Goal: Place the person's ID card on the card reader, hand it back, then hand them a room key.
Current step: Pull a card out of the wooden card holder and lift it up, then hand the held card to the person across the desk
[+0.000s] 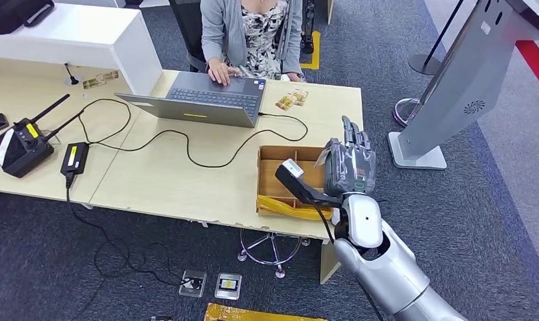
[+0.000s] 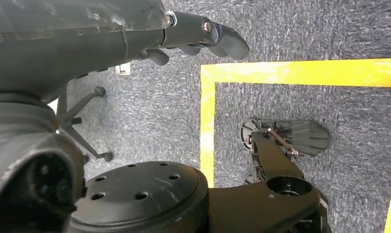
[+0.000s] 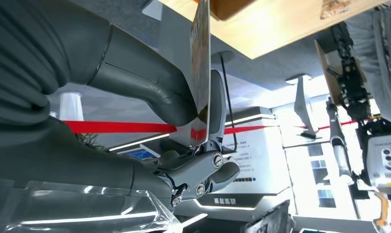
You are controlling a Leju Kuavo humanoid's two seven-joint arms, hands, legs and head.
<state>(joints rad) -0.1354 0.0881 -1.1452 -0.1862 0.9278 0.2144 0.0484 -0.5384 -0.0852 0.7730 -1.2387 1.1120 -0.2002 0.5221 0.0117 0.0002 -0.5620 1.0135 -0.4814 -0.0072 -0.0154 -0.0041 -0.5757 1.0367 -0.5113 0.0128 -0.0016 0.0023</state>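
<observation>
Closest in, the right robot hand is raised over the near right corner of the tabletop. In the right wrist view its thumb and a finger are pressed on a thin flat card, seen edge-on. So this robot hand is clamped on a card. It could be the ID card or a room key; the pictures do not show which.

The left robot hand hangs low above the grey carpet with its fingers loosely apart and nothing in them.

Just beside the right robot hand sits a brown cardboard box with sections inside. A little farther off, some small cards lie on the tabletop next to the open laptop. At the far side a person sits typing.

No card reader can be picked out for sure. Judging by this, the job looks somewhere in the middle: a card is in the robot hand, and handing things to the person is not yet done.
</observation>
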